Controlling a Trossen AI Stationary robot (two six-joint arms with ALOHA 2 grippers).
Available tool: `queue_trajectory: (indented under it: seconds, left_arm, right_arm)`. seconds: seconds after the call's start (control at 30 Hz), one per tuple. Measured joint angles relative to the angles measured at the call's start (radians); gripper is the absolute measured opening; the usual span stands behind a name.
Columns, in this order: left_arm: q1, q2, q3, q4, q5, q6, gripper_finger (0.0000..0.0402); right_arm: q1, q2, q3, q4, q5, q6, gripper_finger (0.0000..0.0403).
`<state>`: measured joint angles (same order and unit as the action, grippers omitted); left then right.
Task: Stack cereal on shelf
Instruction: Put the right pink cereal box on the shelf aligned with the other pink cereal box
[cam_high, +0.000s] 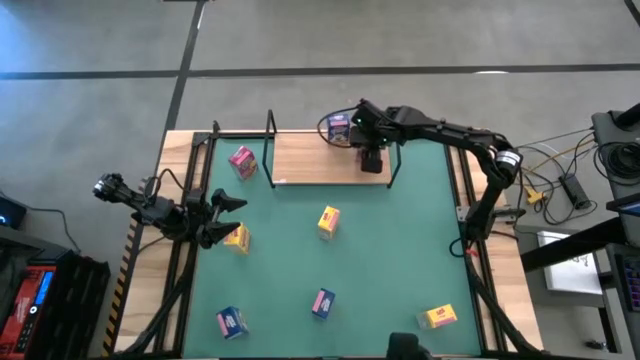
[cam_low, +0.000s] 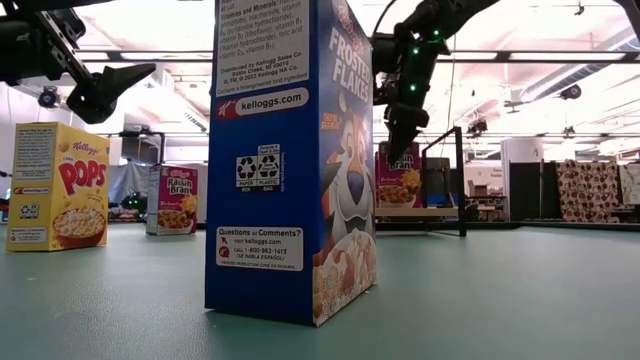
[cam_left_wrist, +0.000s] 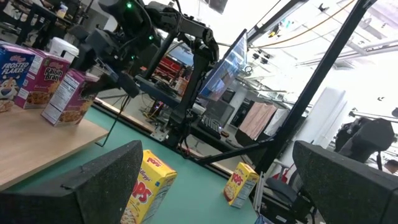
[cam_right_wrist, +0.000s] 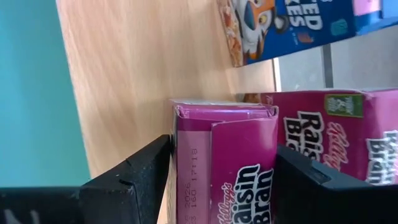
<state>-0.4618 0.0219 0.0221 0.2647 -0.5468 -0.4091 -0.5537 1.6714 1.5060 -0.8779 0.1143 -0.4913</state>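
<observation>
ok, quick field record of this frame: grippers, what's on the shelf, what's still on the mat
right gripper: over the shelf, shut on a pink Raisin Bran box
left gripper: open, at the mat's left edge beside a yellow box
shelf: holds a blue Frosted Flakes box and another pink box next to the gripped one
pink box at shelf's left end: sits by the black upright
green mat: yellow boxes at centre and front right; blue boxes at front left and front centre

Open mat (cam_high: 400, 240) mid-table between scattered boxes; shelf (cam_high: 310, 160) right end crowded by boxes and right pincer (cam_high: 372, 160).
</observation>
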Motion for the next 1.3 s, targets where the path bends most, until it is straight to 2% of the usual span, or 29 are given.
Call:
queue_trajectory:
  seconds: [0.57, 1.0, 1.3]
  left_arm:
    - [0.000, 0.000, 0.000, 0.000, 0.000, 0.000, 0.0398]
    - [0.000, 0.000, 0.000, 0.000, 0.000, 0.000, 0.0398]
    - [0.000, 0.000, 0.000, 0.000, 0.000, 0.000, 0.0398]
  right_arm:
    - [-0.034, 0.000, 0.001, 0.024, 0.008, -0.063, 0.0219]
    - [-0.034, 0.000, 0.009, 0.014, 0.006, -0.049, 0.0219]
    - [-0.032, -0.001, 0.027, -0.001, -0.038, -0.031, 0.0219]
